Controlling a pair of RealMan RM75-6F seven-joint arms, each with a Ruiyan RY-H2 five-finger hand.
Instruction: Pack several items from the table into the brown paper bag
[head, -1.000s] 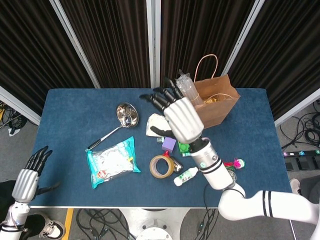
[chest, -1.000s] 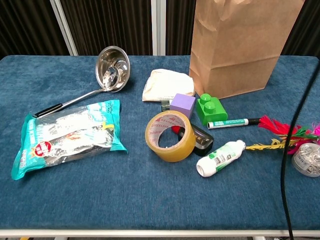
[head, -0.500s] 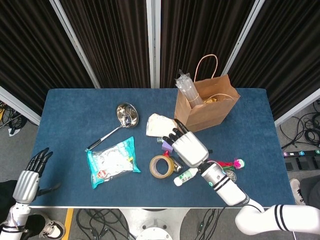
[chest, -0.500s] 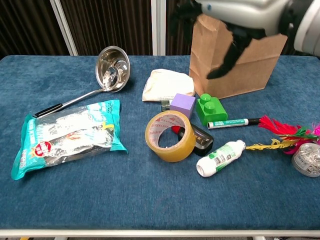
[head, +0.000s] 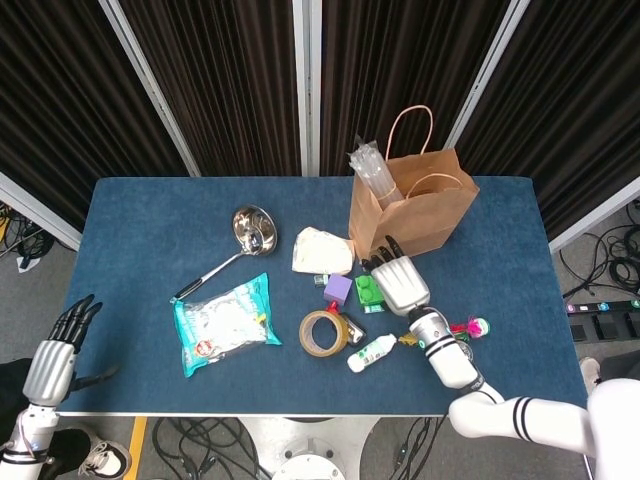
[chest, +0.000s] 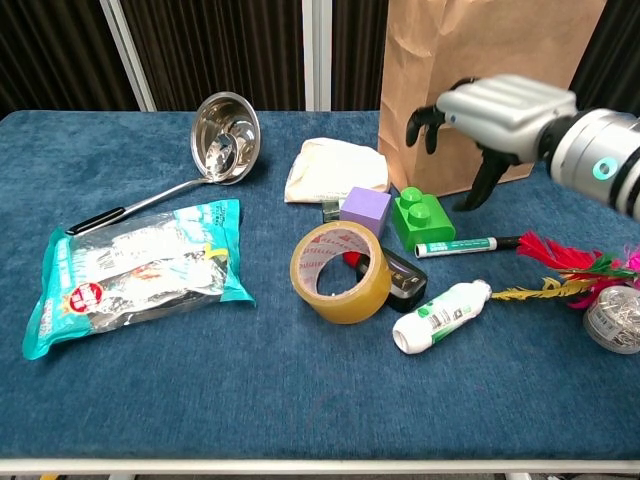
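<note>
The brown paper bag (head: 425, 212) (chest: 480, 90) stands upright at the back right, with a clear plastic packet (head: 368, 174) sticking out of its top. My right hand (head: 399, 283) (chest: 492, 112) hovers low in front of the bag, palm down, fingers apart and holding nothing. It is just above and right of the green brick (head: 367, 291) (chest: 422, 218). Next to the brick lie a purple cube (head: 338, 289) (chest: 366, 210), a tape roll (head: 323, 333) (chest: 338, 272), a white bottle (head: 372, 352) (chest: 440, 315) and a marker (chest: 468, 245). My left hand (head: 55, 357) hangs open off the table's left front corner.
A steel ladle (head: 250, 230) (chest: 225, 140) and a teal snack packet (head: 225, 322) (chest: 135, 270) lie on the left half. A white pouch (head: 322, 250) (chest: 335, 170) sits behind the cube. A feather shuttlecock (chest: 560, 268) and a small clear tub of metal clips (chest: 612, 318) lie at the right.
My right hand has dropped from high up near the bag to just over the table in front of the bag, beside the green brick. The left hand has stayed put.
</note>
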